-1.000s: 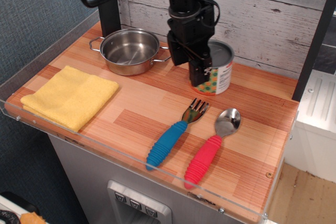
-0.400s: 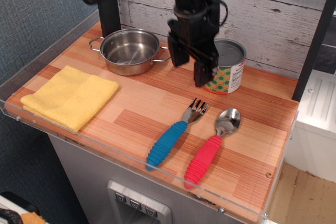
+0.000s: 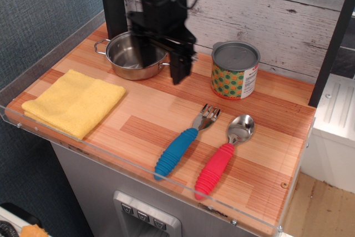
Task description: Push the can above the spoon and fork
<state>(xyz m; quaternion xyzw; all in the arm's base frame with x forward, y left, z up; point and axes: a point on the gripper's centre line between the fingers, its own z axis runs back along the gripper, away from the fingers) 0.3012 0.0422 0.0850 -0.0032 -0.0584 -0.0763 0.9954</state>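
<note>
The can point(image 3: 235, 71) stands upright at the back of the wooden table, near the plank wall, directly beyond the spoon and fork. The fork point(image 3: 185, 141), with a blue ribbed handle, lies at the front middle. The spoon point(image 3: 224, 156), with a red ribbed handle, lies just right of it. My gripper point(image 3: 161, 62) hangs above the table left of the can and well apart from it, over the pot's right rim. It is motion-blurred. Its two black fingers point(image 3: 178, 70) stand apart with nothing between them.
A steel pot point(image 3: 126, 55) with two handles sits at the back left, partly hidden by my gripper. A folded yellow cloth point(image 3: 75, 101) lies at the front left. A clear plastic rim point(image 3: 138, 166) lines the table's front edge, and a black post stands at the back left.
The can slid right, to a spot beyond the spoon and fork. My gripper then drew away from it to the left and now hangs over the pot's right rim.
</note>
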